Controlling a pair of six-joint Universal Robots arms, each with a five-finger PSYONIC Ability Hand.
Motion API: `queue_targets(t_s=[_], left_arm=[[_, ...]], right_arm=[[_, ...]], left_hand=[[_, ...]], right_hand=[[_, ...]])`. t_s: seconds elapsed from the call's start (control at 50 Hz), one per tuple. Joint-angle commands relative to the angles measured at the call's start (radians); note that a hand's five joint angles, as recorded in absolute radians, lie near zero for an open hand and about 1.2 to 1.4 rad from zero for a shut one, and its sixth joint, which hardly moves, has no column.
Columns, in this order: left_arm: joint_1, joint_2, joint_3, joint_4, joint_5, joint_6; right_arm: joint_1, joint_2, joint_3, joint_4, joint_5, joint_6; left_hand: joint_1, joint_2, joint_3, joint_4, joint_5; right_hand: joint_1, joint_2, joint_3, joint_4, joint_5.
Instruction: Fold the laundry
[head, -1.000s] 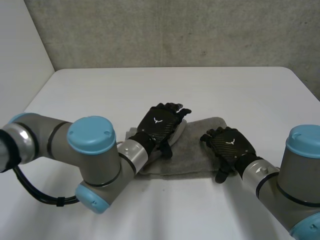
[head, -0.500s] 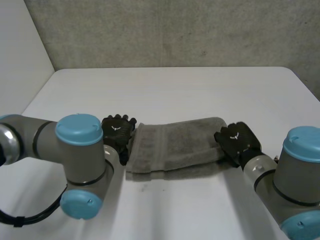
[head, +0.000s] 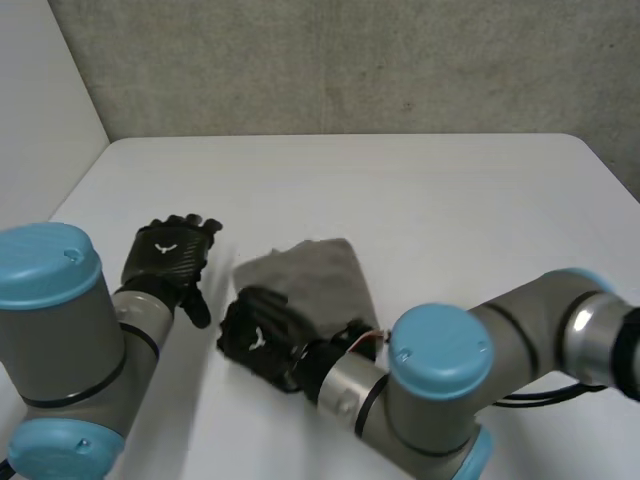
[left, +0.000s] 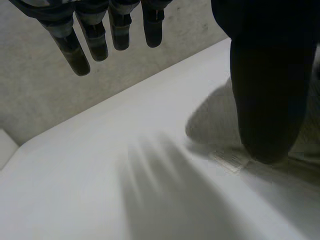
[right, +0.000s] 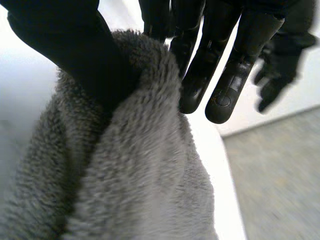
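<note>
- Grey terry towel (head: 318, 275) lies bunched on the white bench (head: 450, 190), between the two arms.
- The right hand (head: 255, 335) has reached across to the towel's near-left end. Its thumb presses the pile on one side and its fingers (right: 225, 85) sit on the other, so the cloth is pinched between them.
- The left hand (head: 168, 258) hangs above bare bench just beside the towel, apart from it, fingers straight and spread, holding nothing.

Fig. Units I operated: left arm (head: 62, 345) and right arm (head: 520, 322) were grey cylinders with light-blue caps; left hand (head: 168, 258) and right hand (head: 256, 340) were black, white-emblemed.
</note>
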Motion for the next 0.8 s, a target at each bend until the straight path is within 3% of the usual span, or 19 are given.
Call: queue_targets(t_s=[0.02, 0.04, 0.06, 0.1, 0.12, 0.16, 0.22, 0.26, 0.36, 0.44, 0.56, 0.7, 0.8], left_arm=[[0.015, -0.001, 0.016, 0.007, 0.012, 0.001], [0.013, -0.001, 0.025, 0.016, 0.025, 0.001], [0.013, -0.001, 0.025, 0.016, 0.025, 0.001], [0.003, 0.001, 0.053, 0.040, 0.052, -0.005], [0.003, 0.001, 0.053, 0.041, 0.052, -0.005], [-0.002, -0.001, 0.067, 0.048, 0.065, -0.014], [-0.027, 0.001, 0.103, 0.051, 0.085, -0.059], [-0.071, -0.005, 0.148, 0.048, 0.089, -0.126], [-0.112, -0.028, 0.186, 0.041, 0.091, -0.200], [-0.132, -0.082, 0.206, 0.036, 0.091, -0.207], [-0.140, -0.209, 0.226, -0.024, 0.086, -0.204], [-0.135, -0.286, 0.217, -0.088, 0.082, -0.200], [-0.117, -0.311, 0.211, -0.102, 0.082, -0.131]], right_arm=[[-0.003, 0.002, -0.028, 0.020, 0.062, 0.052], [-0.005, -0.030, -0.025, 0.023, 0.125, 0.100], [-0.005, -0.030, -0.025, 0.023, 0.126, 0.100], [-0.017, -0.116, -0.010, 0.041, 0.246, 0.256], [-0.017, -0.116, -0.010, 0.041, 0.247, 0.257], [-0.035, -0.215, 0.010, 0.078, 0.319, 0.481], [-0.048, -0.265, 0.013, 0.116, 0.324, 0.608], [-0.102, -0.326, 0.004, 0.235, 0.313, 0.806], [-0.219, -0.345, -0.045, 0.409, 0.282, 0.993], [-0.256, -0.320, -0.094, 0.483, 0.236, 1.030], [-0.271, -0.143, -0.212, 0.529, 0.172, 1.022], [-0.268, 0.022, -0.297, 0.529, 0.178, 0.938], [-0.261, 0.097, -0.334, 0.537, 0.210, 0.785]], left_hand=[[-0.002, 0.002, 0.003, 0.001, -0.022], [-0.002, 0.002, 0.003, 0.001, -0.022], [-0.002, 0.002, 0.003, 0.001, -0.022], [-0.002, 0.002, 0.003, 0.001, -0.022], [-0.002, 0.002, 0.003, 0.001, -0.022], [-0.002, 0.002, 0.003, 0.001, -0.022], [-0.002, 0.002, 0.003, 0.001, -0.022], [0.004, 0.008, 0.009, 0.007, -0.016], [0.021, 0.026, 0.026, 0.024, 0.001], [0.024, 0.029, 0.029, 0.027, 0.004], [0.027, 0.032, 0.032, 0.030, 0.007], [0.019, 0.023, 0.023, 0.021, -0.002], [0.019, 0.023, 0.023, 0.021, -0.002]], right_hand=[[-0.437, -0.679, -0.690, -0.695, -0.670], [-0.757, -1.000, -1.010, -1.015, -0.990], [-0.757, -1.000, -1.010, -1.015, -0.990], [-0.757, -1.000, -1.010, -1.015, -0.990], [-0.757, -1.000, -1.010, -1.015, -0.990], [-0.757, -1.000, -1.010, -1.015, -0.990], [-0.757, -1.000, -1.010, -1.015, -0.990], [-0.757, -1.000, -1.010, -1.015, -0.990], [-0.757, -1.000, -1.010, -1.015, -0.990], [-0.757, -1.000, -1.010, -1.015, -0.990], [-0.757, -1.000, -1.010, -1.015, -0.990], [-0.757, -1.000, -1.010, -1.015, -0.990], [-0.757, -1.000, -1.010, -1.015, -0.990]])
